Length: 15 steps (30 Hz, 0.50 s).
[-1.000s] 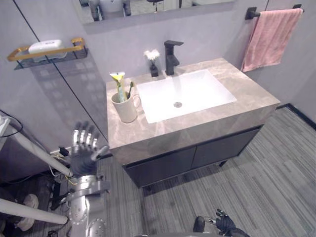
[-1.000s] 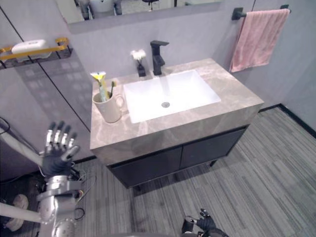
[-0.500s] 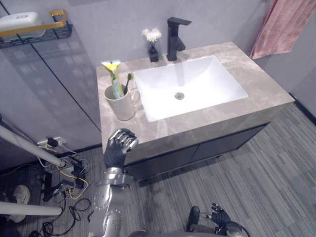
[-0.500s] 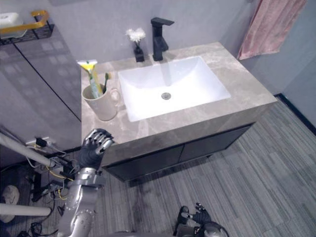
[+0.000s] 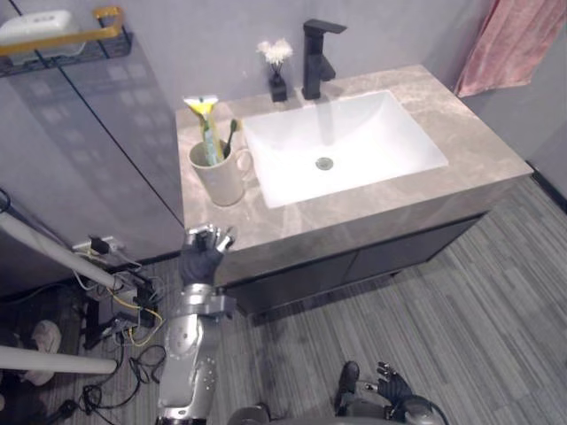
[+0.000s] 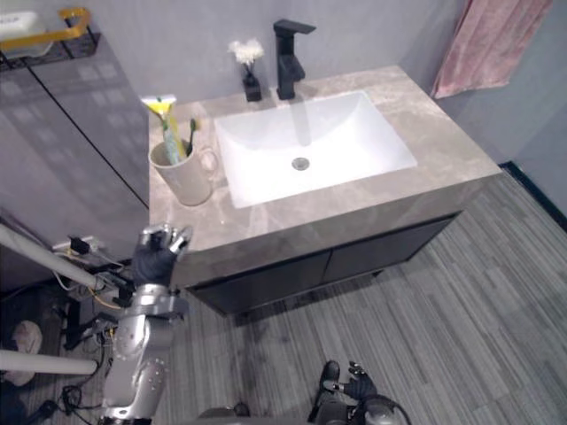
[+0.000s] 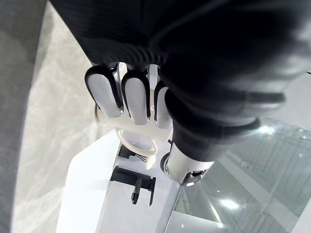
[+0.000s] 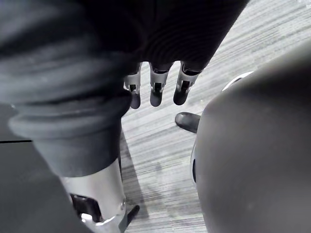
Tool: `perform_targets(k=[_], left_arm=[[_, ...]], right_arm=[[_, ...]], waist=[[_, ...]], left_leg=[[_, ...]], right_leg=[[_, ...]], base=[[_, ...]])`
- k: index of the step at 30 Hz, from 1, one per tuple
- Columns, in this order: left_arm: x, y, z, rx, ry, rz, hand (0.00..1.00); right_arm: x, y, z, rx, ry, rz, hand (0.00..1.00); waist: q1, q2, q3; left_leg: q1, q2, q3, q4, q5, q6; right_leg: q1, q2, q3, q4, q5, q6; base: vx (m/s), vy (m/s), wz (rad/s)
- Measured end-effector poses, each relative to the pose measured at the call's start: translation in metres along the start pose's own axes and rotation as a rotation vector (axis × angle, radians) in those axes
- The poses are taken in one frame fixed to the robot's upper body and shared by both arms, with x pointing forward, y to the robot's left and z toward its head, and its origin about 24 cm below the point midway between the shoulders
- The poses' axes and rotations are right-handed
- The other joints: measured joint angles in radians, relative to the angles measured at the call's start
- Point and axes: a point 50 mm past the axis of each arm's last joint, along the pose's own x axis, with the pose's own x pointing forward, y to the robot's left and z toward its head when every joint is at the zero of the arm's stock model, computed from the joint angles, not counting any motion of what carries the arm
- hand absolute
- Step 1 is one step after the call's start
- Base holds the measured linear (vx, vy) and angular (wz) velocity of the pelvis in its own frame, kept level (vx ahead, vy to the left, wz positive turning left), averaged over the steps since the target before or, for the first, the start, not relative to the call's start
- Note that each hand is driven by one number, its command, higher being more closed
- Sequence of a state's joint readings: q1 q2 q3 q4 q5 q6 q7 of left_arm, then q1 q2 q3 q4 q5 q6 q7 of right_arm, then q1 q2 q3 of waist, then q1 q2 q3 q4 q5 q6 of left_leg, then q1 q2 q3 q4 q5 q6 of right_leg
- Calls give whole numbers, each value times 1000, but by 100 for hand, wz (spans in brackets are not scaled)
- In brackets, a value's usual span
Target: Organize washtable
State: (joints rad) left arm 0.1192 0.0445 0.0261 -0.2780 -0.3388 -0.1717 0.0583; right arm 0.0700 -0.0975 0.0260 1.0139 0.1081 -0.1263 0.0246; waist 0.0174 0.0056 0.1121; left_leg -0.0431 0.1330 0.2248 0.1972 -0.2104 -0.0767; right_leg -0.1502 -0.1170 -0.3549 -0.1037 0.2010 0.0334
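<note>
a cream mug (image 5: 217,180) stands on the left end of the stone washtable (image 5: 461,142), just beside the white sink (image 5: 354,133); a toothbrush (image 5: 229,140) and a yellow-topped tube (image 5: 206,133) lean inside it; it looks like glazed ceramic, so probably hard, smooth, breakable and top-heavy; best taken around the body or by the handle (image 5: 245,165) facing the sink; the left hand (image 5: 205,257) hangs before the counter's front left corner, apart from the mug, curled into a loose fist, empty; the right hand (image 5: 391,390) hangs low over the floor, relaxed, empty
</note>
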Motion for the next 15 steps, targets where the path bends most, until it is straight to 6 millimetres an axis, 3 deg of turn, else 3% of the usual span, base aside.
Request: perform_targets(k=[3, 15], left_arm=[[7, 6, 8, 31, -40, 34, 100], [38, 12, 37, 89, -191, 83, 100]], right_arm=[[0, 2, 1, 2, -8, 6, 0], [0, 4, 12, 2, -46, 16, 0]], waist=[[1, -10, 8], [-1, -4, 15]], left_leg=[[-22, 10, 6, 15, -3, -6], [-84, 25, 27, 47, -4, -8]], right_leg=[[-17, 10, 0, 0, 2, -9], [-91, 24, 26, 4, 27, -26]], base=[[-76, -31, -5], [26, -4, -8]])
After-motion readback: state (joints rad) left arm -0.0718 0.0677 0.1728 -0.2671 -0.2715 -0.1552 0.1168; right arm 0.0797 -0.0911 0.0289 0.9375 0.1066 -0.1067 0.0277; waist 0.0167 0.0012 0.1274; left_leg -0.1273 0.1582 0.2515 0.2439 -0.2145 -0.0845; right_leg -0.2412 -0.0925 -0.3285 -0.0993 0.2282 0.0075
